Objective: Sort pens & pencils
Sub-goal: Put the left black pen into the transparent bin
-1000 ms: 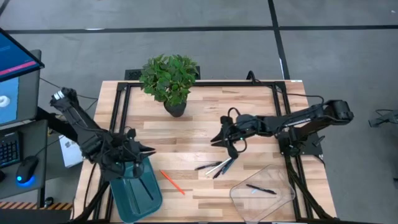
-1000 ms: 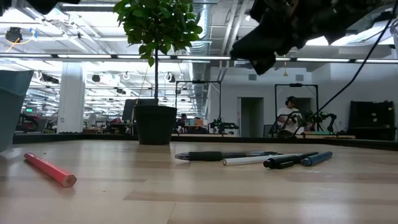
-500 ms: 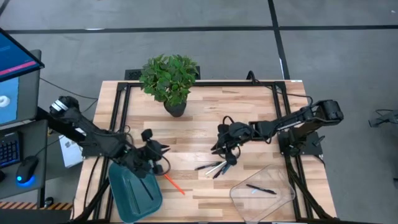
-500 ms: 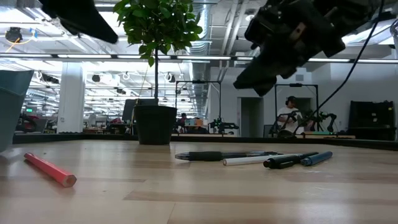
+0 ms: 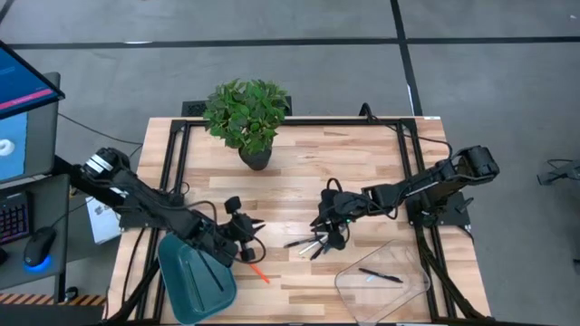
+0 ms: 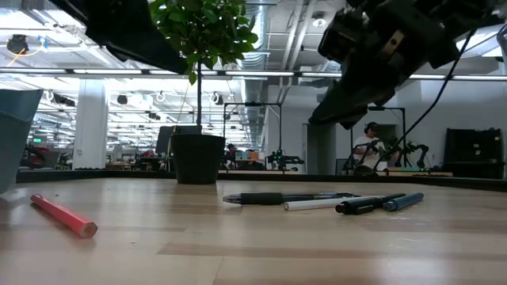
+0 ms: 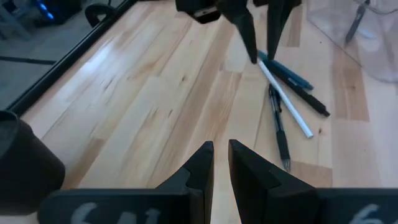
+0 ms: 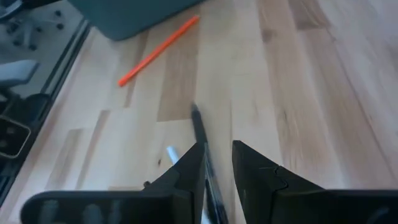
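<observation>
Near the middle of the table, just toward the front edge, your loose cluster of pens (image 5: 315,243) lies fanned out, each long axis running roughly from the front-left toward the back-right. The right gripper (image 5: 319,220) hangs directly above the back end of that cluster, fingers slightly parted with only a narrow slot between them and nothing in it. In the right wrist view a dark pen (image 8: 200,134) points straight out of that slot, so its axis lies along your approach line, not across it; I judge you would need a wrist turn, or a descent right over the shaft, so the fingers straddle it.

The orange pencil (image 5: 259,272) lies apart, between the cluster and the teal tray (image 5: 194,282), slanting toward the front-right. The left gripper (image 5: 256,241) hovers just behind that pencil's upper end, fingers close together with a thin gap, holding nothing, and is the nearer arm for it.

One black pen (image 5: 379,275) already rests in the clear tray (image 5: 412,282) at the front right.
</observation>
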